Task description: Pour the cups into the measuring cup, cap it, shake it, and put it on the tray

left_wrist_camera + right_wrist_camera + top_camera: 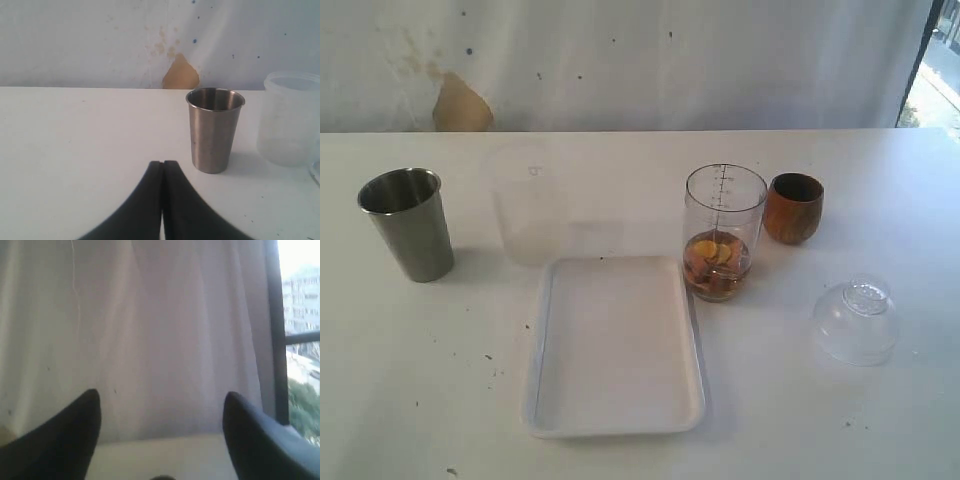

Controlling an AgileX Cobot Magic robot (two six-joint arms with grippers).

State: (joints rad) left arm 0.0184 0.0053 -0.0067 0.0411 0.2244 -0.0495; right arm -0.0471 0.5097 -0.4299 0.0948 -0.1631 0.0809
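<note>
Exterior high over table (410, 400) — left wrist low near the shared steel tumbler (215, 131), right wrist toward curtain (165, 340)

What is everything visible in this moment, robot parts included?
steel tumbler: one, brushed grey, table's far left
cloudy container: one, translucent white, behind the tray
tray: one, white, centre front
measuring cup: one, clear, orange-brown contents at its bottom, right of the tray
wooden cup: one, brown, right of the measuring cup
dome lid: one, clear, front right
table: one, white
left gripper: one, black, shut, facing the steel tumbler
right gripper: one, black, open, empty
</note>
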